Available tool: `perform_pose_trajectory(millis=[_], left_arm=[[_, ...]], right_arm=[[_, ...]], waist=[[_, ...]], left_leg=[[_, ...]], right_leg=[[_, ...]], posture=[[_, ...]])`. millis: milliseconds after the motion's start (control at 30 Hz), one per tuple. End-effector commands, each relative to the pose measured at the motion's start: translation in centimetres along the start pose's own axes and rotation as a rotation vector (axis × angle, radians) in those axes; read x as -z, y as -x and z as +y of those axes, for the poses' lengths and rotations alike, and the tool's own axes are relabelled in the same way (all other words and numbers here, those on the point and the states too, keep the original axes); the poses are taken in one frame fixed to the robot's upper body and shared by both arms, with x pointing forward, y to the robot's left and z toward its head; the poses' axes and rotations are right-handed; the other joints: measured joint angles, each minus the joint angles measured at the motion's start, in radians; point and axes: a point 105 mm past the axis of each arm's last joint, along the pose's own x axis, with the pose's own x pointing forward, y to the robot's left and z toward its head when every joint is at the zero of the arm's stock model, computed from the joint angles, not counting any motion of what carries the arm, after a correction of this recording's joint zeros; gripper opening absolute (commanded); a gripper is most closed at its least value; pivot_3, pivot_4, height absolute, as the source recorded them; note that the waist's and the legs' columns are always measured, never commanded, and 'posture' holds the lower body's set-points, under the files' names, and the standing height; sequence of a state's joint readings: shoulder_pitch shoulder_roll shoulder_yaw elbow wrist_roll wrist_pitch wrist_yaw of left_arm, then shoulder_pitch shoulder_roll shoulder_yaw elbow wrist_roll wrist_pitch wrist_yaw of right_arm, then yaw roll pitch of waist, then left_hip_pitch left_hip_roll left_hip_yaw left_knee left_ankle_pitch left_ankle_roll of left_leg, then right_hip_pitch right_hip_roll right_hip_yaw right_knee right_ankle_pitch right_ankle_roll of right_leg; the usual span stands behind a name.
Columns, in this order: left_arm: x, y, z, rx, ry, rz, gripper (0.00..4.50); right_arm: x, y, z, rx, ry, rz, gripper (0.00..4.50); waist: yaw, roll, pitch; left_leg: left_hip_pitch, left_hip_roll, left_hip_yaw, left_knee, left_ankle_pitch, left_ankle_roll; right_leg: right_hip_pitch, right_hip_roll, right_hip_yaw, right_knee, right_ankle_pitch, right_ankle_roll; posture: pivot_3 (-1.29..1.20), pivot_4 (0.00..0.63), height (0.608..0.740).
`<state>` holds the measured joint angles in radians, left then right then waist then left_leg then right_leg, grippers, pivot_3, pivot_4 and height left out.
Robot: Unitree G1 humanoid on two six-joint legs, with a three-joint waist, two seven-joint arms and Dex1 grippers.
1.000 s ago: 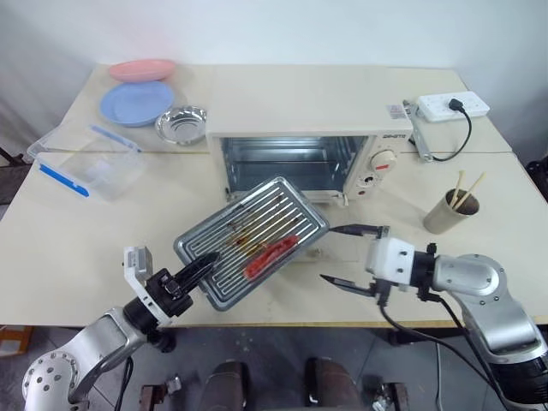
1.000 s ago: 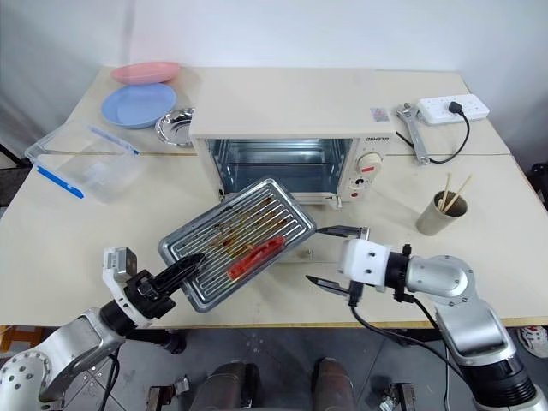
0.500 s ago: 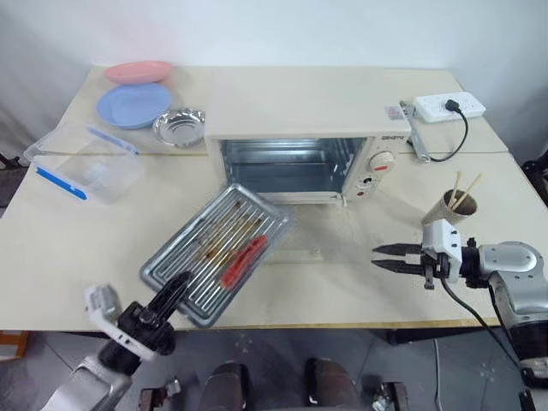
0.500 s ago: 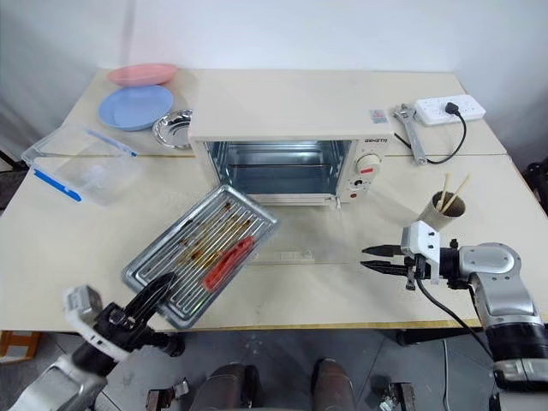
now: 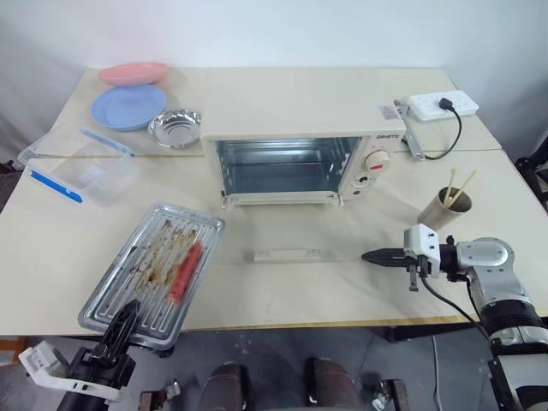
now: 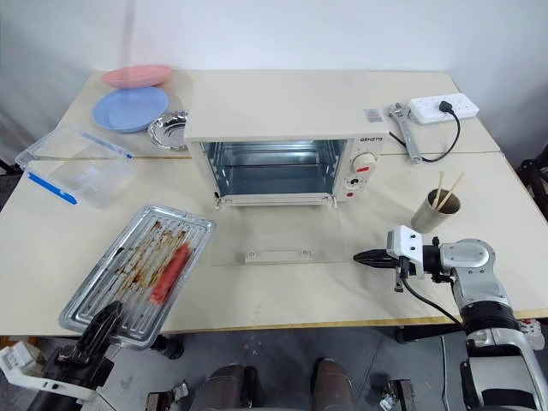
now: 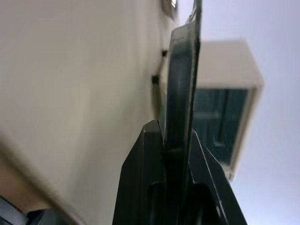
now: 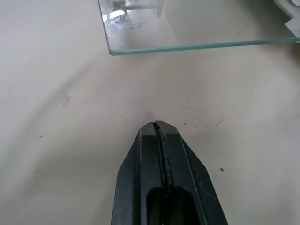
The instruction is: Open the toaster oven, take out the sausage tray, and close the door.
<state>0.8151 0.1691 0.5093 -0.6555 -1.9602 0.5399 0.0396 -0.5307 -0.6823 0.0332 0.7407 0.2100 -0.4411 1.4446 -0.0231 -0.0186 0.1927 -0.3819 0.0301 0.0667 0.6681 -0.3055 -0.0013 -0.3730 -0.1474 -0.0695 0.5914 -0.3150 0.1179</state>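
Sausage tray (image 5: 154,272) hangs over the desk's (image 5: 282,103) near left edge, pinched by its near rim in my left claw (image 5: 120,321), the red sausage (image 5: 185,269) lying along its ridges. My right claw (image 5: 370,255) is closed on nothing, pointing across the desk toward the door (image 6: 274,247), which lies flat and open before the toaster oven (image 5: 300,133). A small dark label sits above the dial (image 5: 377,159), too tiny to read.
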Motion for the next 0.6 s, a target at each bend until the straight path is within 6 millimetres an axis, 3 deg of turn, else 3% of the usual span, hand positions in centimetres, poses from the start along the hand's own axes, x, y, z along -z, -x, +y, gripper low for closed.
perform_pose_trajectory(millis=[33,400,600], left_arm=[[-0.6,0.2,-0.7,0.037,0.006,-0.056,0.0],[-3.0,1.6,0.0,0.008,-0.019,-0.171,0.0],[-2.4,1.5,0.3,-0.003,-0.002,-0.144,0.0]], right_arm=[[-0.3,-0.9,0.3,-0.026,-0.002,-0.032,0.01],[-7.8,-1.4,-2.0,-0.061,-0.101,-0.254,0.01],[-11.4,-1.3,-3.8,-0.041,-0.101,-0.341,0.01]], waist=[[-0.003,0.0,0.0],[-0.004,0.001,0.001],[-0.003,0.001,0.001]], left_leg=[[0.0,0.0,0.0,0.0,0.0,0.0],[-0.003,0.002,-0.001,0.0,-0.002,0.0],[-0.004,0.002,-0.001,0.0,-0.004,0.001]], right_leg=[[0.0,0.0,0.0,0.0,0.0,0.0],[-0.003,0.001,-0.001,0.0,0.0,0.0],[-0.004,-0.001,-0.001,-0.002,0.0,0.0]], posture=[[0.0,0.15,0.74],[0.0,0.15,0.74],[0.0,0.15,0.74]])
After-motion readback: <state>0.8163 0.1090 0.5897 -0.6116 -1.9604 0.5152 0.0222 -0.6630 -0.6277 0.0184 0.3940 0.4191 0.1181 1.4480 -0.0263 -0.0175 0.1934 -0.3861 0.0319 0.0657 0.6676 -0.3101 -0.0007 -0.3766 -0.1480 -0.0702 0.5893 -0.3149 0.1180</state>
